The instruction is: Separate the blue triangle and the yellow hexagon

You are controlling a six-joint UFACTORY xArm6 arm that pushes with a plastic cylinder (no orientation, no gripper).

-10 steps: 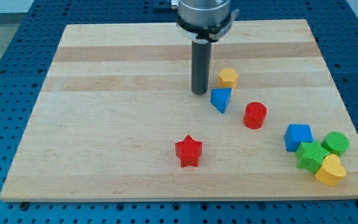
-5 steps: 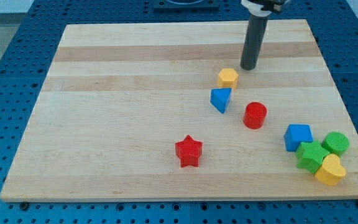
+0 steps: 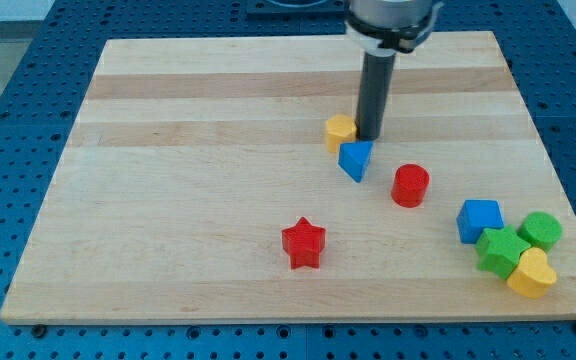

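Note:
The yellow hexagon (image 3: 340,131) lies near the board's middle, just up and left of the blue triangle (image 3: 356,159), nearly touching it. My tip (image 3: 370,137) stands right against the hexagon's right side, directly above the triangle's top edge in the view. The dark rod rises from there to the top of the view.
A red cylinder (image 3: 410,186) lies right of the triangle. A red star (image 3: 304,243) lies lower, near the middle. At the lower right cluster a blue block (image 3: 479,220), a green block (image 3: 501,250), a green cylinder (image 3: 540,230) and a yellow heart (image 3: 531,273). The wooden board (image 3: 168,150) sits on a blue pegboard.
My tip went from left of the blocks round to the hexagon's upper right, then came down-left against it. The yellow hexagon slid left. The blue triangle stayed put.

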